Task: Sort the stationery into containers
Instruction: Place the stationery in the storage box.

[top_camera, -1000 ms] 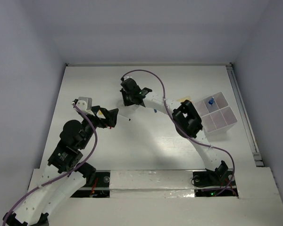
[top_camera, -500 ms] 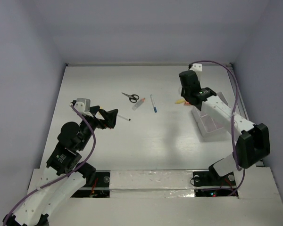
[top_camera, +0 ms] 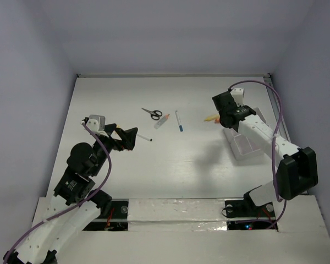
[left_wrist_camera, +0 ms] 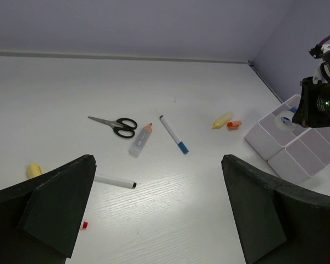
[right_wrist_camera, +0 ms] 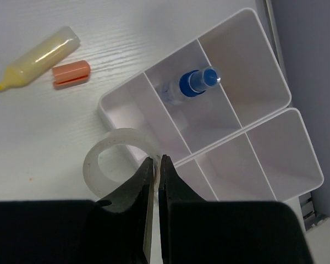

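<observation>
No legible text, labels, brands, numbers or signs anywhere in any of the three views.

Overhead + 2 wrist cams; common: containers

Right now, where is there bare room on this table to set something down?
Bare: the white table's near half, this side of the white black-tipped pen, and the far strip behind the black-handled scissors. Crowded: around scissors, white orange-capped tube, blue-and-white pen.

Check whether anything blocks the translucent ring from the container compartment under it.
Nothing visible does. The translucent ring, pinched in the right gripper, hangs partly over the container at its corner rim. That compartment looks empty; the blue-capped pen lies in the next one.
</observation>
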